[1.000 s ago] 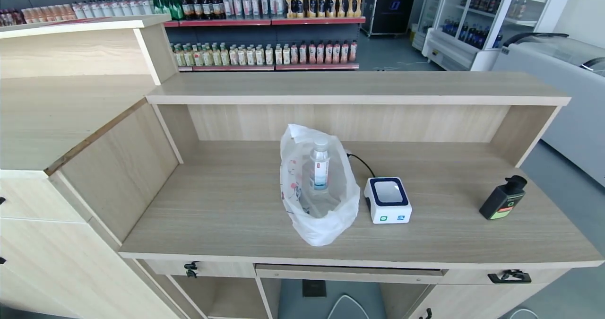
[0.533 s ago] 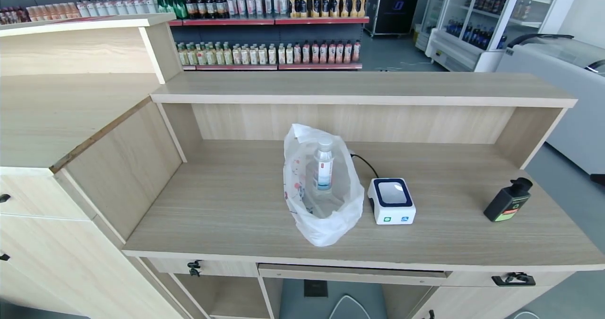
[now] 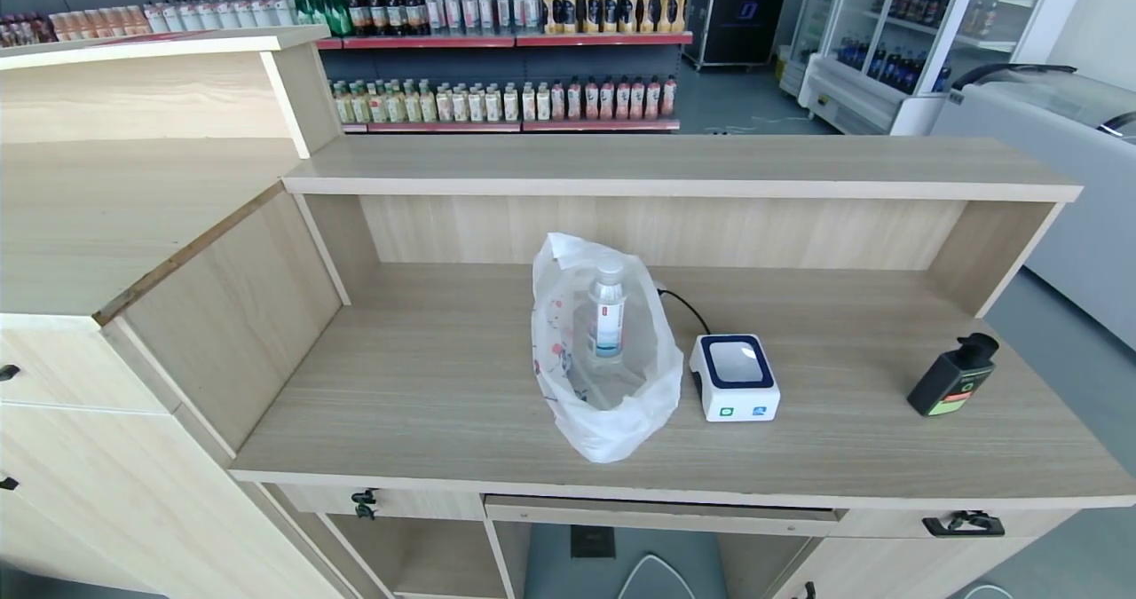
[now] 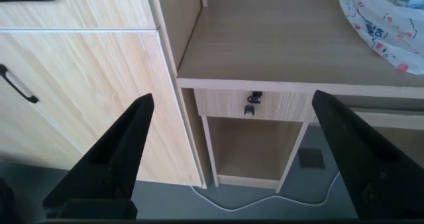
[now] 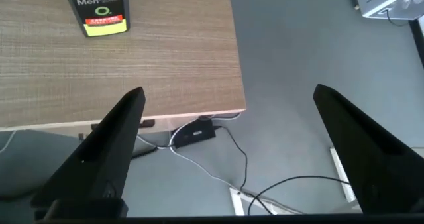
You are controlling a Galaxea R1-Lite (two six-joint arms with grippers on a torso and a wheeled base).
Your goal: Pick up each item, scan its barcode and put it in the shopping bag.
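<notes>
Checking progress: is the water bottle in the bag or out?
In. The bottle stands upright inside the open bag, with the bag's walls around it.

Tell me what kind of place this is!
Probably a small shop's checkout. There are shelves of bottled drinks and glass-door fridges behind, and a barcode scanner beside a shopping bag on the wooden counter.

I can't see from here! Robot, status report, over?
Left gripper, right gripper: open, empty. Water bottle inside shopping bag. Black pump bottle on counter. Nothing blocking.
</notes>
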